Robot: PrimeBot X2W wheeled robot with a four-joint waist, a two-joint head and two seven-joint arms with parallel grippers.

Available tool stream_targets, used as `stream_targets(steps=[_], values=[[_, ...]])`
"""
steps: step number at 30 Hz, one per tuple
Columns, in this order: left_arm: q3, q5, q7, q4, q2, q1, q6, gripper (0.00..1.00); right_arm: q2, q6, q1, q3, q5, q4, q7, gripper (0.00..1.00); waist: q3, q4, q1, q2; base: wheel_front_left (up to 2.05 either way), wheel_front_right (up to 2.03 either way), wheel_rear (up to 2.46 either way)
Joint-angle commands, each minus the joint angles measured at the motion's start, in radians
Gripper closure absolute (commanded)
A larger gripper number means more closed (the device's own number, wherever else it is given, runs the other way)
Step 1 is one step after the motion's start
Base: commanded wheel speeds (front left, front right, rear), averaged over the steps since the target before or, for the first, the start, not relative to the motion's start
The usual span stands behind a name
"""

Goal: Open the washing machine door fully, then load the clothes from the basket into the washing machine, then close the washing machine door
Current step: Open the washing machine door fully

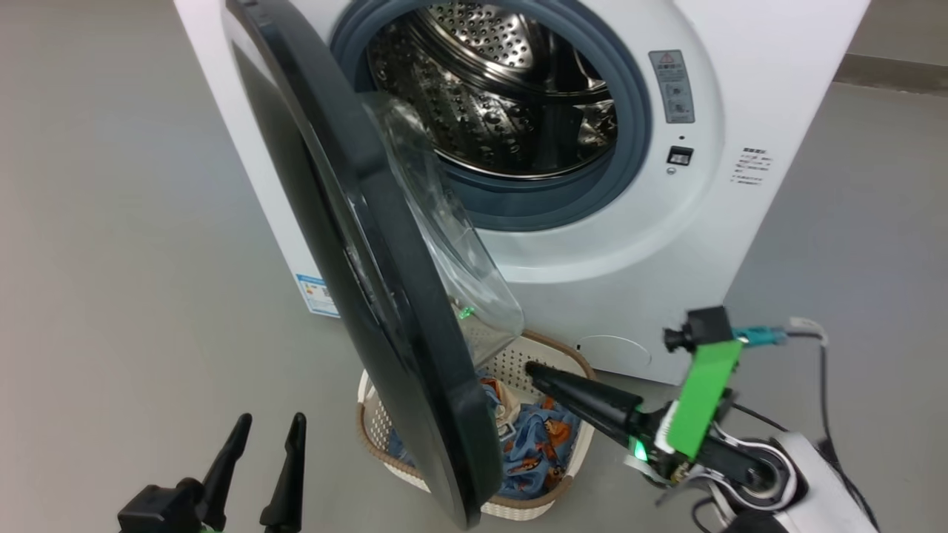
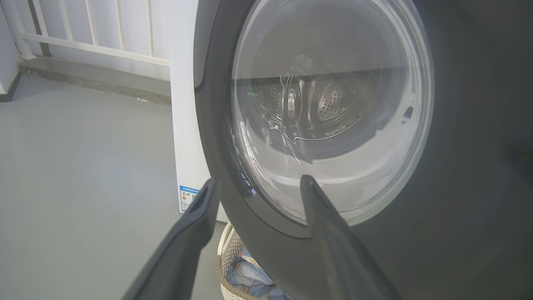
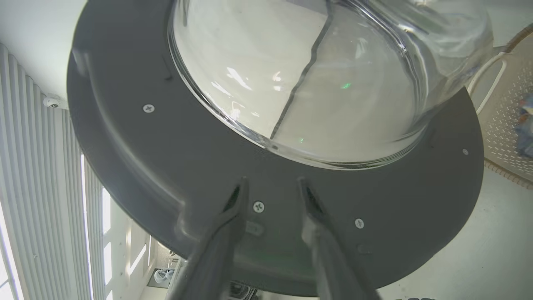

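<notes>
Washing machine door [image 1: 385, 296] stands half open, angled out from the washing machine [image 1: 740, 222] above the basket [image 1: 374, 433]. Clothes [image 1: 537, 444] lie in the basket. Right gripper [image 3: 270, 185] at the door's inner rim, jaws parted, pinching nothing. Left gripper [image 1: 270, 422] faces the door's outer side, 2 fingers spread wide, empty.

floor: plain grey [image 1: 104, 244] | back wall: white slatted panel [image 2: 95, 25] over dark skirting [image 2: 91, 81] | light: soft, even
</notes>
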Motion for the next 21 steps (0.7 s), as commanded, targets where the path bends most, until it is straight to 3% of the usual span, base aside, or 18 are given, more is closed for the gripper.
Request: stream_targets(steps=[1, 10, 21], values=[[0.033, -0.005, -0.006, -0.020, 0.021, -0.025, -0.002, 0.00, -0.009, 0.002, 0.013, -0.001, -0.010, -0.034, -0.019, 0.00, -0.006, -0.013, 0.0000, 0.0000, 0.00, 0.00, 0.00], [0.043, -0.011, -0.006, -0.031, 0.025, -0.004, -0.002, 0.00, -0.075, 0.002, 0.074, -0.020, -0.061, -0.045, -0.124, 0.00, -0.017, -0.057, 0.0000, 0.0000, 0.00, 0.00, 0.00], [0.064, -0.009, -0.006, -0.043, 0.019, 0.017, -0.002, 0.00, -0.175, 0.002, 0.151, 0.036, -0.151, -0.027, -0.291, 0.00, -0.025, -0.102, 0.0000, 0.0000, 0.00, 0.00, 0.00]])
